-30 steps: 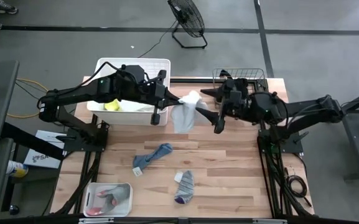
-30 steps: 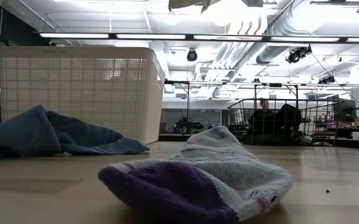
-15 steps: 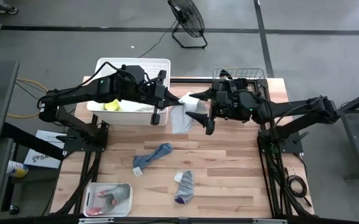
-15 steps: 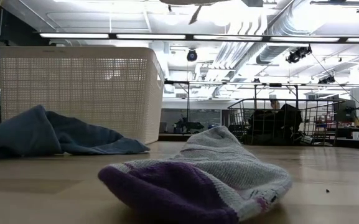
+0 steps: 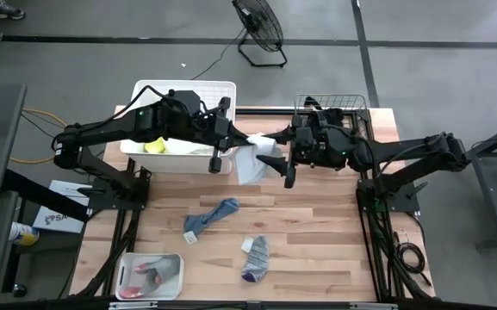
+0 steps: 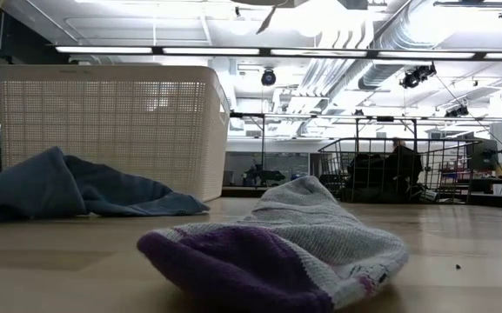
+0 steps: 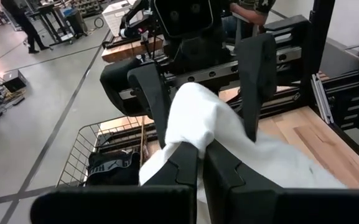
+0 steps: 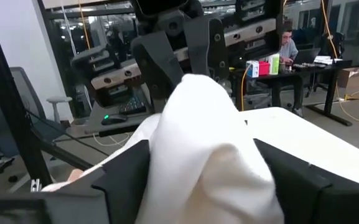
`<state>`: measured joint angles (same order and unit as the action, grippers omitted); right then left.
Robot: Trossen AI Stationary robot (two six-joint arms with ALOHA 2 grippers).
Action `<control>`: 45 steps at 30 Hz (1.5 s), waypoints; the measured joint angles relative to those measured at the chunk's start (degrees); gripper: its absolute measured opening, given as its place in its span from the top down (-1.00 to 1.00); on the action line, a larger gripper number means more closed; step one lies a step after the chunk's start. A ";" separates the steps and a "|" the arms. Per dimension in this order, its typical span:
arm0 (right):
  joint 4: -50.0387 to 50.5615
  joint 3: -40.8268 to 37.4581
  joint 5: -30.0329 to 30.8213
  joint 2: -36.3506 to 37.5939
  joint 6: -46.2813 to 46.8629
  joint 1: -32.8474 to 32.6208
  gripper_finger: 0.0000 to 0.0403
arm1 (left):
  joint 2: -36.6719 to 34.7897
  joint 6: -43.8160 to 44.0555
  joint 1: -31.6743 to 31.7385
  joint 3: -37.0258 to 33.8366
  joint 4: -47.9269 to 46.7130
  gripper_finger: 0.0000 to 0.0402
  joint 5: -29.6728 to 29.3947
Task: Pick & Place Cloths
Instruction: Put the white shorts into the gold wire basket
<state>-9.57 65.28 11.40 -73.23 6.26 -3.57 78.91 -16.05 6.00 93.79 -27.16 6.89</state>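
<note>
A white cloth [image 5: 250, 164] hangs in the air over the table's far middle, between my two grippers. My left gripper [image 5: 241, 138] comes from the table's left and is shut on it [image 7: 201, 152]. My right gripper [image 5: 265, 146] faces it from the right, open, one finger on either side of the white cloth [image 8: 198, 124]. A blue cloth [image 5: 212, 215] and a grey-purple sock [image 5: 255, 257] lie flat on the table, and both show in the low view [image 6: 68, 187] [image 6: 277, 248]. A neon yellow cloth [image 5: 155, 146] lies in the large white bin [image 5: 222, 88]. My left gripper pinches a bunched fold of the white cloth [image 7: 195, 127] at its upper end between its two fingers, coming level from the table's left. The cloth hangs below and beyond the fingers, clear of the table. My right gripper's open fingers [image 8: 126, 174] flank the same bunch; whether they touch it I cannot tell.
A wire basket [image 5: 356, 102] holding dark cloth stands at the far right, well apart from the large white bin. A small white bin [image 5: 127, 263] with grey-pink pieces sits at the near left corner. Bare wood lies on the table's right half. A person sits in the room beyond [image 6: 398, 161].
My right gripper has moved toward the table's left, up to the hanging white cloth, and its open fingers now stand around the cloth just beyond my left gripper's tips. My left gripper has kept its hold and its place.
</note>
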 joint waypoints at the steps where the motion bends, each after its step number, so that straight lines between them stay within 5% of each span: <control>1: 0.34 0.00 0.04 -0.04 0.00 0.00 -0.23 | 0.01 0.00 0.00 -0.01 0.00 0.99 0.07; 18: 2.37 0.00 0.00 -0.28 -0.01 -0.02 0.86 | 0.01 0.04 0.00 -0.01 -0.06 0.98 1.45; 29: 3.37 0.02 1.75 -0.33 1.56 0.00 0.87 | 0.01 0.02 0.00 -0.01 -2.69 0.58 1.54; 37: 4.77 0.02 5.71 -0.22 1.78 -0.02 0.87 | -1.72 0.02 0.00 -0.04 -4.44 -0.08 1.49; 45: 12.88 0.00 14.19 2.55 7.20 1.47 0.87 | -6.64 4.94 0.04 -0.03 -11.92 -0.44 -9.42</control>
<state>3.31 65.28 25.59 -70.68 13.46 -2.11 72.27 -11.11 6.04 93.77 -39.08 -2.53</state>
